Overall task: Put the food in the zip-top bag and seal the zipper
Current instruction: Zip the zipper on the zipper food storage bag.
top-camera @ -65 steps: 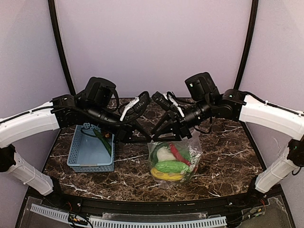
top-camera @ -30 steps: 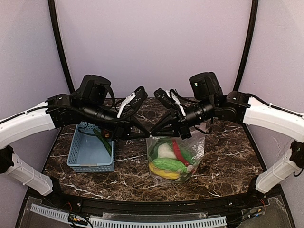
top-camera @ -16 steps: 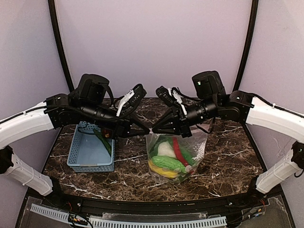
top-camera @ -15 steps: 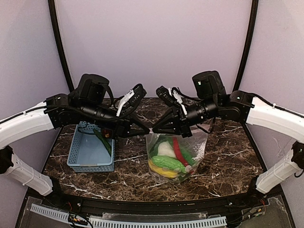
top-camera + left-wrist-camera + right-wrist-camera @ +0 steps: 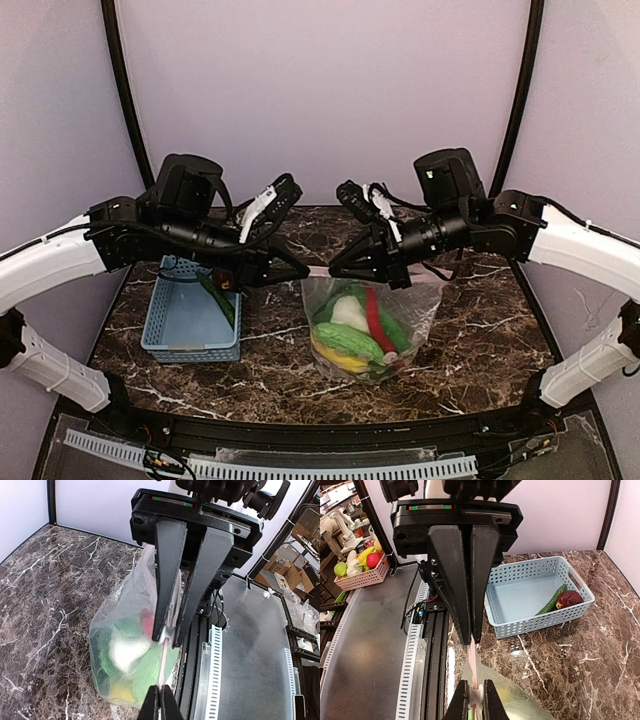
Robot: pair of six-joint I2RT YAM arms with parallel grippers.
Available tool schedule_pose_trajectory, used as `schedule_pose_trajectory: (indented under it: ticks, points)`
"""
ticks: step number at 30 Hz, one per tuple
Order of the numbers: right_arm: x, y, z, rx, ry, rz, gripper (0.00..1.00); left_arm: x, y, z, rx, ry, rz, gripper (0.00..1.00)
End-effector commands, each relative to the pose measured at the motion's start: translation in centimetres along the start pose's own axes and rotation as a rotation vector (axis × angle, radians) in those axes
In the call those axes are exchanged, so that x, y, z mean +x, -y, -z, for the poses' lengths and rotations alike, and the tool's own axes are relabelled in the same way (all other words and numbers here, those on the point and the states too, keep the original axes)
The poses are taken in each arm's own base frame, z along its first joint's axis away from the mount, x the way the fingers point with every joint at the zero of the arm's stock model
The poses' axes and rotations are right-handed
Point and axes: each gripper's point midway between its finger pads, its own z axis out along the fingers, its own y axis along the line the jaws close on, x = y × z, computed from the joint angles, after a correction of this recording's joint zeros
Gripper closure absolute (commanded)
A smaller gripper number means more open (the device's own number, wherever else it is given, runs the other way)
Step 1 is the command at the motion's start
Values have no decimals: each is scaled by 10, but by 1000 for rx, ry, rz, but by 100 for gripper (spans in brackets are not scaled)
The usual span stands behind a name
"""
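- The left gripper point(image 5: 302, 270) reaches in from 9 o'clock, its jaws closed narrow on the zipper point(image 5: 320, 270).
- The right gripper point(image 5: 337, 269) comes in from 3 o'clock, tip to tip with the left one, its jaws likewise pinched on the zipper; only a short length of the pale strip shows between the two.
- In the left wrist view the strip point(image 5: 164, 662) runs as a thin straight line from that arm's own jaws up into the opposite ones.
- The zip-top bag point(image 5: 405, 300) hangs below the strip at the counter's point(image 5: 480, 330) centre (clear and crinkly, with its lower end down at the marble).
- Inside the bag lie a white piece point(image 5: 348, 313), a red chilli point(image 5: 375, 308), a green long piece point(image 5: 350, 342) and a yellow oval piece point(image 5: 335, 362) lowest of all.
- Whether the mouth is pressed shut along its whole length I cannot tell.
- The light blue basket point(image 5: 165, 335) stands at 9 o'clock from the bag, apart from it.
- In the basket's corner lie a cucumber-like green piece point(image 5: 551, 605) and a dark red fruit point(image 5: 568, 600), touching one another.
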Motion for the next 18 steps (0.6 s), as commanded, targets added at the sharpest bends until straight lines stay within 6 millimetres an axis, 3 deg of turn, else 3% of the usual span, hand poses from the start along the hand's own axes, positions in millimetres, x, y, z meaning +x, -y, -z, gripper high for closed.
schedule_pose_trajectory:
  ticks: [1,18]
  points:
    - [37,5,15,64,-124,-76,100,-6,-4,35,-95,23,-12,99]
    - [45,11,28,151,-146,-114,100,-5,-25,51,-242,56,2,99]
